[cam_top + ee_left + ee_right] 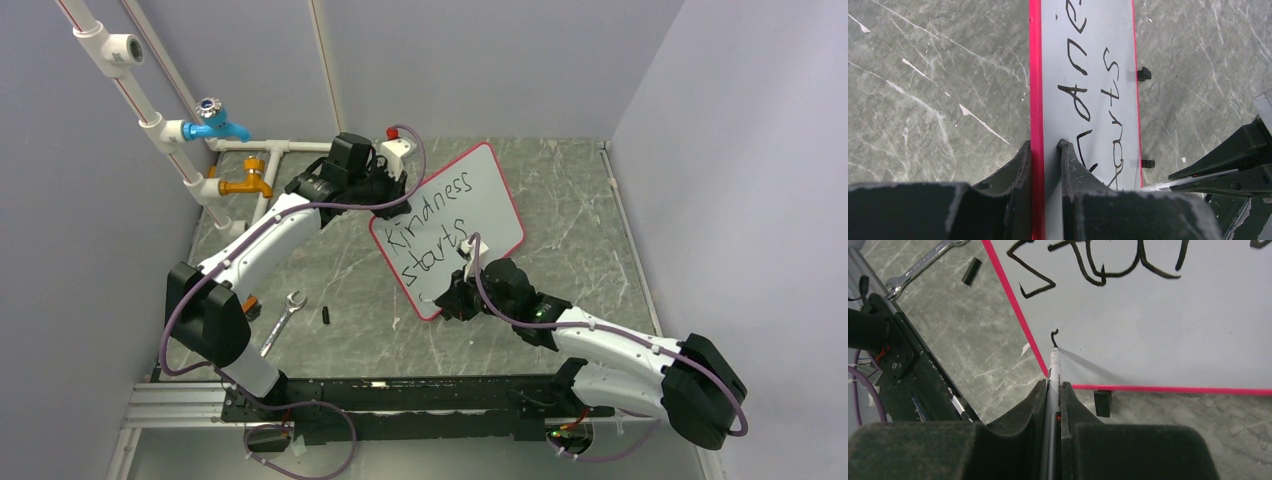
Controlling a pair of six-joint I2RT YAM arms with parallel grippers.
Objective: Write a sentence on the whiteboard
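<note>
The whiteboard point(490, 190), white with a red rim, lies tilted on the grey marble table. The sentence point(432, 215) reads "Kindness starts" over two lines. My left gripper point(388, 205) is shut on the board's far-left red rim, one finger on each side of it in the left wrist view point(1045, 150). My right gripper point(455, 298) is shut on a grey marker point(1053, 375) at the board's near corner. The marker tip touches the white surface point(1158, 330) just below a small black hook stroke point(1053, 335), under "starts".
A steel wrench point(282, 320) and a small black cap point(327, 314) lie on the table left of the board. White pipes with a blue tap point(215, 122) and a yellow tap point(245, 183) stand at the back left. Grey walls enclose the table.
</note>
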